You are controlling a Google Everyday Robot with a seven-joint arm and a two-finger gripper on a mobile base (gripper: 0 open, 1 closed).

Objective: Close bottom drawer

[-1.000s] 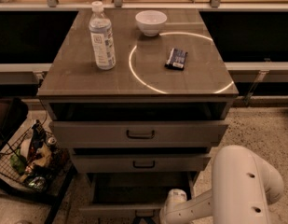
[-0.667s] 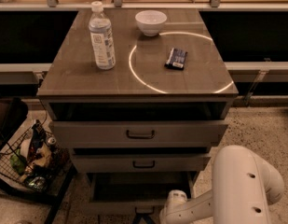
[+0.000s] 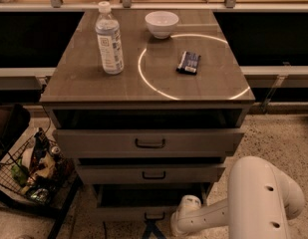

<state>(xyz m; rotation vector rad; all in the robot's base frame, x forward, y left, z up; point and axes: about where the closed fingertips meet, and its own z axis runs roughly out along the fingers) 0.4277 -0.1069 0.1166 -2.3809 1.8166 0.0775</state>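
Observation:
The bottom drawer (image 3: 143, 203) is the lowest of three grey-brown drawers and stands pulled out, its dark inside showing, its small dark bar handle (image 3: 154, 216) at the frame's bottom edge. My white arm (image 3: 258, 198) reaches in from the lower right, its wrist (image 3: 186, 213) next to the drawer front's right side. My gripper (image 3: 152, 230) is at the very bottom edge, just below the handle, mostly cut off.
The middle drawer (image 3: 149, 174) and top drawer (image 3: 148, 143) also stand pulled out. On the cabinet top (image 3: 83, 83) are a water bottle (image 3: 109, 39), a white bowl (image 3: 161, 23) and a dark snack packet (image 3: 188, 62). A wire basket (image 3: 31, 171) with items stands at lower left.
The bottom drawer appears pushed in a little; its front sits closer under the middle drawer. The arm has hardly shifted.

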